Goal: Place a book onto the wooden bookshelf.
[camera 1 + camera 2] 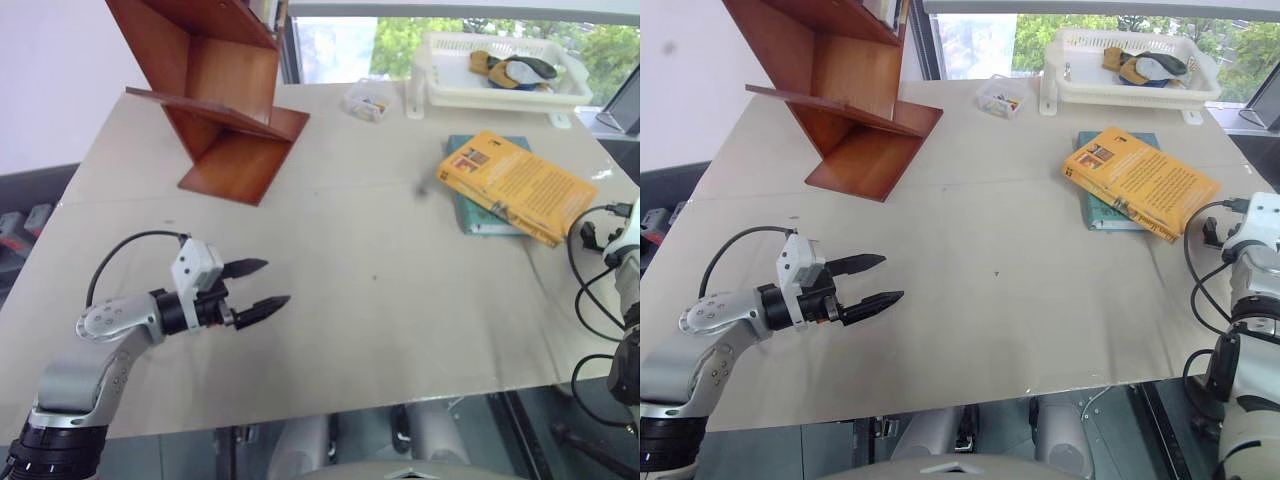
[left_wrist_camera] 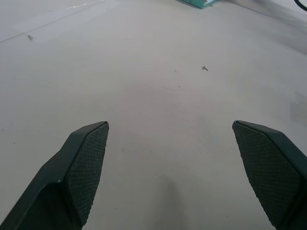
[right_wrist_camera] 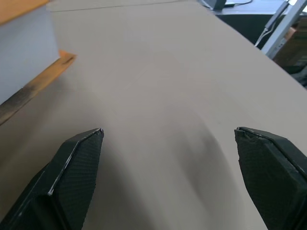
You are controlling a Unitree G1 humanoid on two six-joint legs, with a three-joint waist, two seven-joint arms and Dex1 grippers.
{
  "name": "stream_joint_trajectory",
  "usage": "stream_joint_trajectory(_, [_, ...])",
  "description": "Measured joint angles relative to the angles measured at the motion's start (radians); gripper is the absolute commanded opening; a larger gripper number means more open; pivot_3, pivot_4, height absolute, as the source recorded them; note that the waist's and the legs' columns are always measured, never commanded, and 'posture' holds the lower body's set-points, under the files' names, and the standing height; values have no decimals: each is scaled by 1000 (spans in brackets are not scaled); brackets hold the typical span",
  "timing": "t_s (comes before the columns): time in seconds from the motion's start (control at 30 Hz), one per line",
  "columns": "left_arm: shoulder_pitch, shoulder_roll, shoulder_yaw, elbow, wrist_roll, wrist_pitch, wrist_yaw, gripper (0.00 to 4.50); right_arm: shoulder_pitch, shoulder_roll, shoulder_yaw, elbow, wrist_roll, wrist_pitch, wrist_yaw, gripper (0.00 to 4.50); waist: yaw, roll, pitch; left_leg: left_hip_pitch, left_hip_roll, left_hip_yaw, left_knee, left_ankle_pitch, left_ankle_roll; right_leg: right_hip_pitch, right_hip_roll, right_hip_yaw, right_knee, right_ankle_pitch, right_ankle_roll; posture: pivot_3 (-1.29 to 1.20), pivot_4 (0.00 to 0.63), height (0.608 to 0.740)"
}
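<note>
Meanwhile, the book (image 1: 518, 186) lies flat near the table's (image 1: 350, 330) right edge, with both grippers empty and spread wide.

The orange-yellow book rests cover-up on top of a thinner teal book (image 1: 478, 221), which peeks out along its near-left side; both sit just in front of the white basket (image 1: 445, 85) at the far right corner. The wooden bookshelf (image 1: 215, 95) stands at the far left corner, its tilted boards making angled compartments, well apart from the books. A small clear plastic box (image 1: 366, 101) sits at the far edge between shelf and basket. The left gripper (image 1: 255, 288) hovers over the bare near-left part of the table, jaws wide open. The right gripper (image 3: 168, 179) is low over the table by the right edge, jaws likewise wide apart, with the book's bottom corner just beside it.
</note>
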Motion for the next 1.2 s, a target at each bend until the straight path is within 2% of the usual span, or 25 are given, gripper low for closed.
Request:
stream_joint_trajectory(0.13, [-14, 0, -1, 3, 0, 0, -3, 4420, -10, -24, -10, -1, 5, -35, -49, 4500, 0, 0, 0, 0, 0, 0, 0, 0, 0, 0, 0, 0, 0, 0, 0, 0, 150, 707])
stream_joint_trajectory(0.33, [-45, 0, -8, 8, -1, 0, -12, 4420, -107, -66, -16, 0, 11, -61, -64, 4500, -3, 0, 0, 1, 0, 1, 0, 0, 0, 0, 1, 1, 1, 0, 0, 0, 150, 707])
stream_joint_trajectory(0.47, [-49, -5, -8, 8, -1, 0, -12, 4420, -174, -67, -78, 45, 86, 6, -3, 4500, -2, 0, 0, 1, 0, 1, 0, 0, 0, 0, 1, 1, 1, 0, 0, 0, 150, 707])
stream_joint_trajectory(0.57, [-49, -13, -9, 10, -1, 0, -11, 4420, -228, -67, -156, 88, 181, 86, 106, 4500, -1, 1, 0, 0, 0, 1, 0, -2, 4, 0, 1, 1, 0, 0, 0, 0, 150, 707])
stream_joint_trajectory(0.7, [-50, -20, -12, 11, -1, 0, -11, 4420, -275, -66, -187, 110, 228, 136, 200, 4500, -1, 1, 0, 0, 0, 1, 0, -2, 4, 0, 1, 1, 0, 0, 1, 0, 150, 707])
stream_joint_trajectory(0.97, [-43, -20, -9, 10, -1, -1, -9, 4420, -297, -9, -176, 160, 217, 183, 263, 4500, -1, 1, 0, 0, 0, 1, 0, 0, 0, -1, 0, 1, 0, 1, 0, 0, 150, 707])
stream_joint_trajectory(1.2, [3, -19, 24, -13, -2, 1, 11, 4420, -297, -6, -153, 161, 187, 166, 313, 4500, -1, 1, 0, 0, 0, 1, 0, 0, 0, -1, 0, 1, 0, 0, 0, 0, 150, 707])
